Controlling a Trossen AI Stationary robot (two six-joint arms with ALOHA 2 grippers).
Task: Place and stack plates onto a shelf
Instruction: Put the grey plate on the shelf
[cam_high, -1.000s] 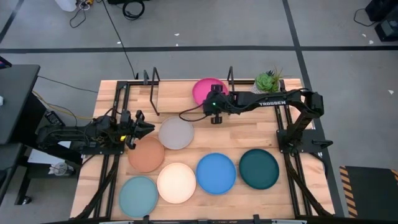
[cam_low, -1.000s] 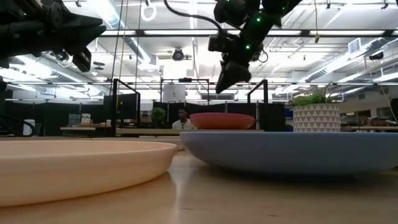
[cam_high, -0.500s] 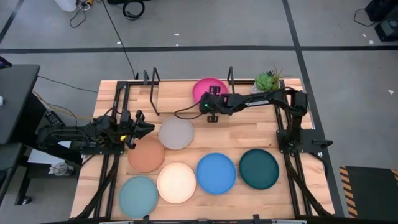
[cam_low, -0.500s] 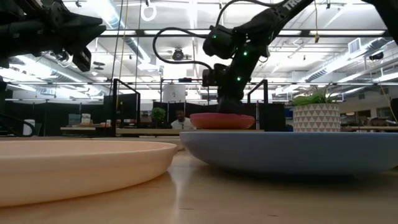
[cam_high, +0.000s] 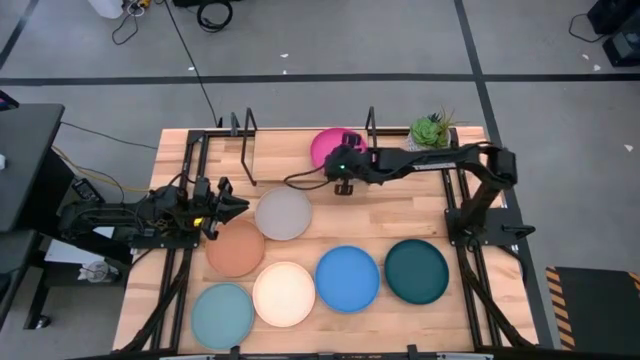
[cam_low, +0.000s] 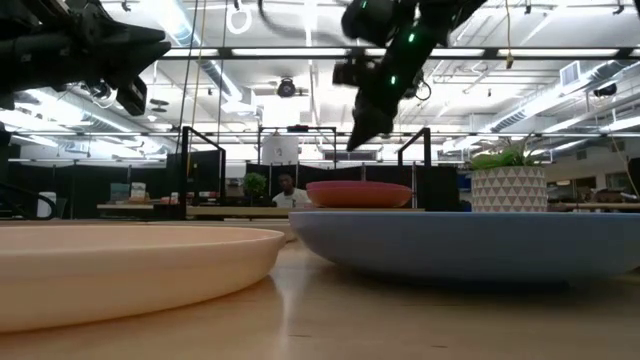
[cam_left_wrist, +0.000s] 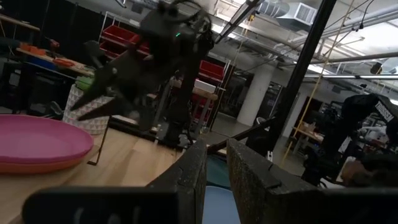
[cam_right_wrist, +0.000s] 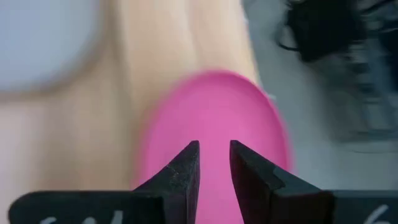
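Note:
The magenta plate (cam_high: 333, 145) lies on an orange plate (cam_left_wrist: 25, 165) at the right end of the shelf (cam_high: 262, 148). My right gripper (cam_high: 343, 186) hovers slightly open above the stack's near rim, clear of it in the low view (cam_low: 358, 138), and looks down on the magenta plate (cam_right_wrist: 211, 118). Flat on the table lie the grey (cam_high: 283, 214), terracotta (cam_high: 236, 249), cream (cam_high: 284, 293), light teal (cam_high: 222, 316), blue (cam_high: 347, 278) and dark teal (cam_high: 416, 270) plates. My left gripper (cam_high: 243, 205) waits slightly open, in the air left of the grey plate.
A potted plant (cam_high: 432, 131) stands at the table's far right, beside the shelf's right wire frame (cam_high: 370, 122). The shelf's left half, by the left wire frame (cam_high: 247, 140), carries no plate. A person (cam_low: 292, 190) sits in the room beyond the table.
My right gripper dipped down to the magenta plate's near rim and then rose to about its earlier height. The magenta plate stayed where it was on the shelf.

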